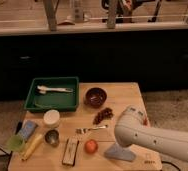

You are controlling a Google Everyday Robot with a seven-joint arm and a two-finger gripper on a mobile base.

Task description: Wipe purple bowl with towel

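Observation:
The purple bowl (95, 96) sits upright near the back middle of the wooden table (127, 97), just right of the green tray. The towel (119, 152), a flat pale grey-blue cloth, lies at the table's front edge. My white arm (152, 137) reaches in from the lower right, and its rounded end hangs right over the towel. My gripper is hidden behind that end, down by the towel. The arm is well in front of the bowl and apart from it.
A green tray (34, 100) holds a white utensil (54, 90). At the left stand a white cup (51, 118), a metal cup (51, 136), a light-blue block (28, 129), a green cup (16, 143) and a yellow object (32, 146). A fork (92, 129), an orange fruit (90, 146), a dark packet (70, 150) and a dark red cluster (103, 115) lie mid-table.

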